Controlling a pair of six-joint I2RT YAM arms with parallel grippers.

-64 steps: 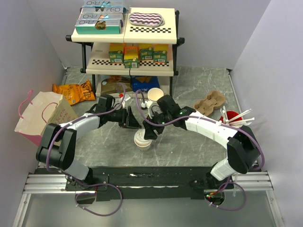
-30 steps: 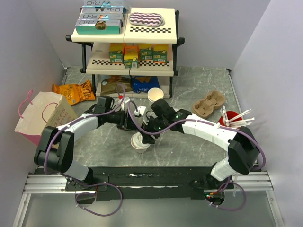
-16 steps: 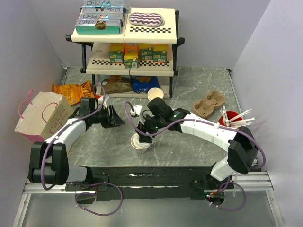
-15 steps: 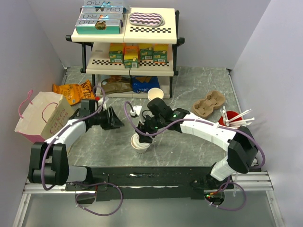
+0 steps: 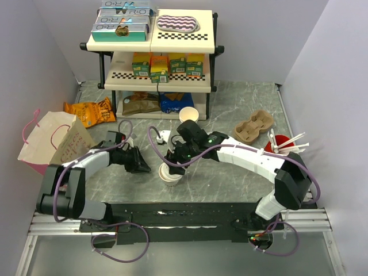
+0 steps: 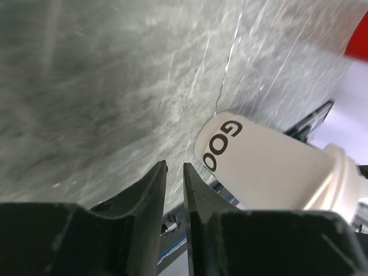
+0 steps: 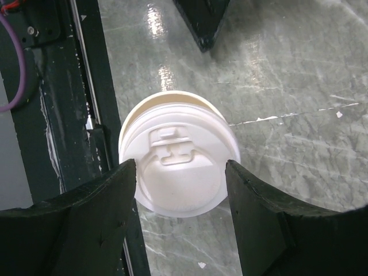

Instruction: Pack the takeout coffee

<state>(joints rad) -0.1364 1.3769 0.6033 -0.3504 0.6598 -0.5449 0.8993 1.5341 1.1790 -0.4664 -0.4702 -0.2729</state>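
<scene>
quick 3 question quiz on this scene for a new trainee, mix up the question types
1. True or false: the left gripper holds the cup.
2. Taking the robot's own sides, where on the table is the bag? A left, B right, C dead centre.
3. Fill in: the fingers on either side of the lid belong to the ___ gripper.
Key: 1 false, it is beside the cup with nothing between its fingers; 2 A; 3 right, the right gripper.

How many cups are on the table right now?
3: the lidded coffee cup between the right arm's jaws, an open cream cup by the shelf, possibly a stack, and a red cup at the right edge.
</scene>
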